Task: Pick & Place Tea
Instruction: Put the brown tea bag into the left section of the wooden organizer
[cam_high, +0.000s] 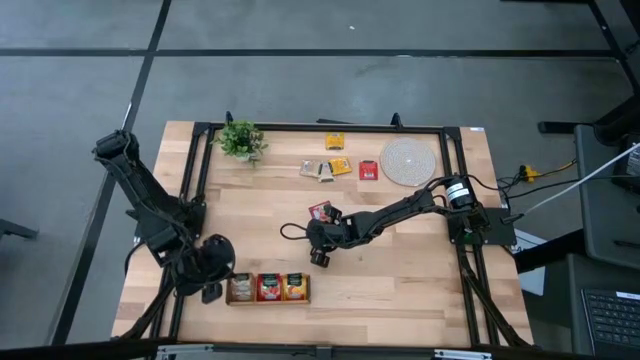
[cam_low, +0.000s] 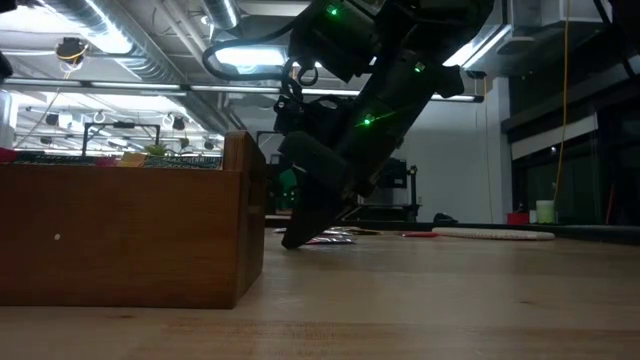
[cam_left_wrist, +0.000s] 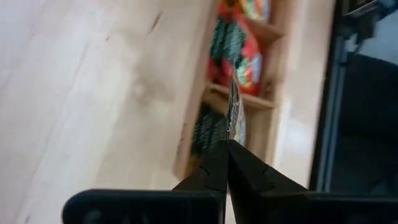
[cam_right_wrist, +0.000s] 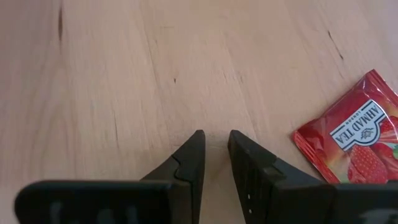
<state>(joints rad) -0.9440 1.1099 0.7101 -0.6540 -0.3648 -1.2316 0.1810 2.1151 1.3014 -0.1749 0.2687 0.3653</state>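
The long wooden tray (cam_high: 268, 288) lies near the table's near edge, with sachets in all three compartments. My left gripper (cam_left_wrist: 227, 142) hovers at the tray's left end (cam_high: 212, 290), shut on a pale tea sachet (cam_left_wrist: 234, 109) seen edge-on. My right gripper (cam_right_wrist: 215, 138) points down at mid-table (cam_high: 320, 252), its fingers a narrow gap apart and touching no sachet. A red tea sachet (cam_right_wrist: 351, 143) lies flat on the wood just beside it (cam_high: 320, 211). Several more sachets (cam_high: 335, 166) lie near the far edge. My left gripper pinches the pale sachet by its lower edge (cam_left_wrist: 229, 134) between the two fingertips. The sachet stands edge-on beyond the fingers, lifted clear over the tray's compartments (cam_left_wrist: 205, 127).
A round woven mat (cam_high: 408, 160) and a small potted plant (cam_high: 240, 140) sit at the far side. A black frame (cam_high: 455, 180) runs along the table's edges. In the low view the tray's wall (cam_low: 130, 235) stands left of my right arm (cam_low: 330, 170).
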